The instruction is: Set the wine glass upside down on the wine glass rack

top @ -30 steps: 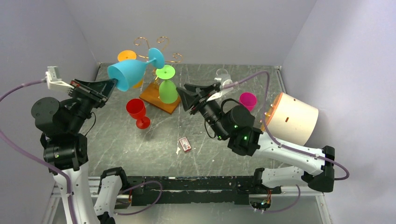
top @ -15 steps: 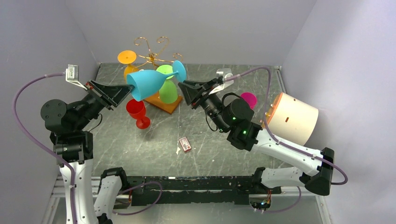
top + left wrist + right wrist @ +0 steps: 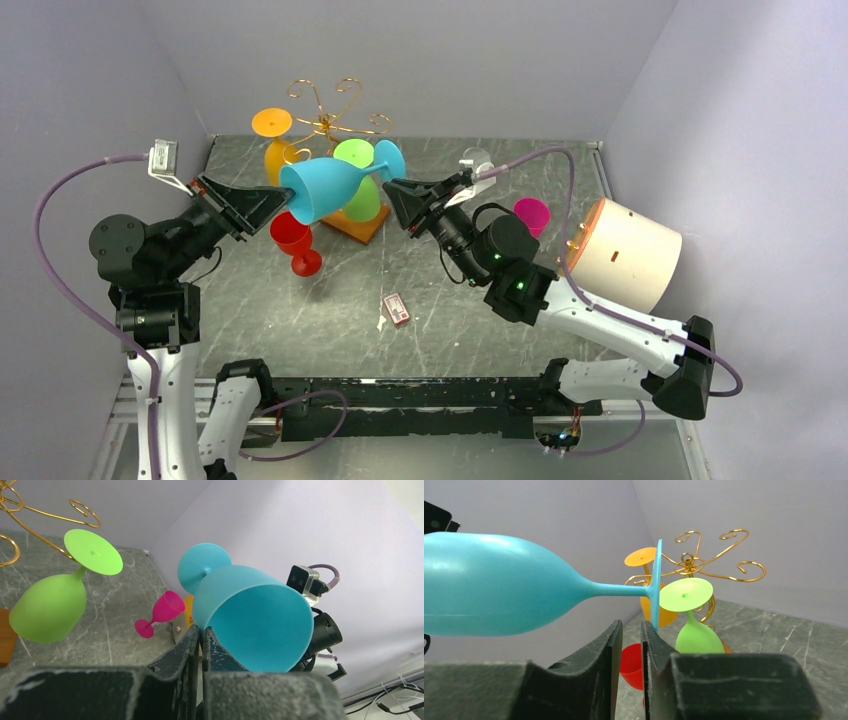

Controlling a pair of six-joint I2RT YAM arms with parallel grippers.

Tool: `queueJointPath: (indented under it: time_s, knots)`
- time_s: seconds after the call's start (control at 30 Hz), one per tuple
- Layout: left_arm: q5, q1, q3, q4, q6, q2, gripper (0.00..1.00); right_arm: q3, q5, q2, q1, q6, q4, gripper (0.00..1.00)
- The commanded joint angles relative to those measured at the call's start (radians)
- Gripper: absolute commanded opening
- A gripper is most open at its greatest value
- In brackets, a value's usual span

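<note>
Wine glass, rim gripped by left jaws, now swung across to right jaws — narrowing, slightly apart, empty — handover likely.

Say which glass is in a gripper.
The blue glass, clamped at its rim by the left gripper, sideways in mid-air; the rest hang or stand.

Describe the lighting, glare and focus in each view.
Top external: even, diffuse light, only a faint shadow beside the red wine glass on the table. Left wrist: the left gripper's fingers are dark and soft; the blue wine glass is sharp. Right wrist: broad highlight along that glass's bowl; the wine glass rack is crisp.
</note>
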Motion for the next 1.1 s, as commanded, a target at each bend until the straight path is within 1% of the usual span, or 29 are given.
queueJointPath:
  time_s: [0.0,0.13,0.2,0.3,0.33,0.4,0.5,0.63,0.73,0.77,0.83,0.9,1.07]
  knots:
    - [0.034,-0.012,0.004,0.013,0.001,-0.010,0.07,-0.031,0.021,-0.039,-0.012,-0.045,0.026,0.20]
    - [0.042,-0.014,-0.005,0.022,-0.008,-0.009,0.07,-0.037,-0.015,-0.054,-0.013,-0.075,0.044,0.09]
    - [0.050,-0.015,-0.009,0.025,-0.013,-0.005,0.07,-0.063,-0.033,-0.061,-0.012,-0.088,0.054,0.01]
    - [0.056,-0.015,-0.011,0.024,-0.015,-0.005,0.07,-0.078,-0.020,-0.073,-0.014,-0.085,0.057,0.00]
    - [0.054,-0.015,-0.010,0.021,-0.012,-0.005,0.07,-0.082,-0.006,-0.079,-0.013,-0.081,0.056,0.03]
    - [0.054,-0.015,-0.006,0.018,-0.009,-0.005,0.07,-0.091,0.021,-0.094,-0.014,-0.076,0.054,0.18]
    - [0.066,-0.016,-0.009,0.030,-0.019,-0.004,0.07,-0.103,0.033,-0.109,-0.014,-0.100,0.058,0.32]
    - [0.083,-0.019,-0.024,0.062,-0.042,-0.003,0.07,-0.104,0.007,-0.121,-0.014,-0.110,0.058,0.41]
    - [0.081,-0.020,-0.028,0.065,-0.042,-0.001,0.07,-0.100,-0.008,-0.120,-0.014,-0.109,0.059,0.43]
    - [0.082,-0.021,-0.030,0.066,-0.040,-0.002,0.07,-0.100,-0.009,-0.119,-0.014,-0.109,0.062,0.43]
    - [0.085,-0.021,-0.033,0.071,-0.042,0.001,0.07,-0.097,-0.011,-0.114,-0.014,-0.112,0.066,0.38]
    - [0.086,-0.021,-0.038,0.077,-0.046,0.002,0.07,-0.093,-0.021,-0.105,-0.014,-0.114,0.071,0.29]
    - [0.089,-0.022,-0.051,0.088,-0.050,0.008,0.07,-0.084,-0.052,-0.080,-0.013,-0.127,0.095,0.13]
